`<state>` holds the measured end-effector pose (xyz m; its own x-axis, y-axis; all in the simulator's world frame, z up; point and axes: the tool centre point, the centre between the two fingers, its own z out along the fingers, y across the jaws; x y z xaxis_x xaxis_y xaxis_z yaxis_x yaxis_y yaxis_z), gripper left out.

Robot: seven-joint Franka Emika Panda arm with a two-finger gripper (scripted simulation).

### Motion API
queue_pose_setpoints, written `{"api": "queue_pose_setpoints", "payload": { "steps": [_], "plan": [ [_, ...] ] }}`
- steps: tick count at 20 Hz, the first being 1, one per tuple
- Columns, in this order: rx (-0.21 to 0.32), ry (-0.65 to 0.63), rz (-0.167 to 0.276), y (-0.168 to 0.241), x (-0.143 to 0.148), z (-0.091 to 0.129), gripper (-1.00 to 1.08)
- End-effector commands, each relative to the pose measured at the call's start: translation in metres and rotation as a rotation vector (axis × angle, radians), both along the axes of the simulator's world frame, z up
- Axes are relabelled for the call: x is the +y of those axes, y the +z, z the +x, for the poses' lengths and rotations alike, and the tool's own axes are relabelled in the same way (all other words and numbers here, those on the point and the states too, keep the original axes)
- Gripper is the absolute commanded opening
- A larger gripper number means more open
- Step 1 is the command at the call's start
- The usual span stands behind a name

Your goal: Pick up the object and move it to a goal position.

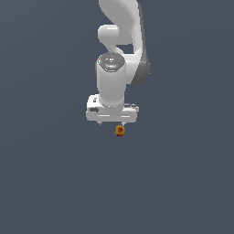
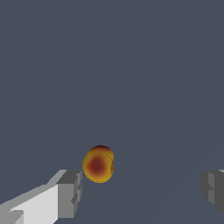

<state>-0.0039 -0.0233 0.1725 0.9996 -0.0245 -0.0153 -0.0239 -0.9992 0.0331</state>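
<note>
The object (image 1: 119,130) is a small round ball, mottled orange-yellow with a dark red patch, lying on the grey floor just below the white hand in the exterior view. My gripper (image 1: 111,122) hovers right over it, and the hand hides most of the fingers there. The wrist view shows the gripper (image 2: 142,190) open, its two grey fingertips (image 2: 70,192) far apart. The ball (image 2: 98,164) lies close beside one fingertip, off-centre in the gap and slightly beyond it. Whether it touches that fingertip I cannot tell. Nothing is held.
A plain dark grey surface (image 1: 50,183) fills both views. The white arm (image 1: 119,41) rises from the hand toward the top of the exterior view. No goal marker shows.
</note>
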Motion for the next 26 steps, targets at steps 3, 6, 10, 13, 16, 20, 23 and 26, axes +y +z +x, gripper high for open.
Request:
{"api": "queue_pose_setpoints", "payload": {
  "steps": [3, 6, 10, 13, 16, 20, 23, 26],
  "plan": [
    [0.0, 0.004, -0.001, 0.0, 0.0, 0.0, 1.0],
    [0.003, 0.023, -0.005, 0.0, -0.001, -0.001, 1.0],
    [0.007, 0.05, -0.011, 0.0, -0.003, -0.002, 1.0],
    [0.007, 0.051, -0.011, 0.0, -0.003, -0.002, 1.0],
    [0.006, 0.05, -0.01, -0.002, -0.002, -0.003, 1.0],
    [0.004, 0.052, -0.005, -0.011, 0.002, -0.006, 1.0],
    [0.001, 0.054, 0.001, -0.022, 0.006, -0.011, 1.0],
    [-0.002, 0.056, 0.009, -0.037, 0.012, -0.019, 1.0]
  ]
}}
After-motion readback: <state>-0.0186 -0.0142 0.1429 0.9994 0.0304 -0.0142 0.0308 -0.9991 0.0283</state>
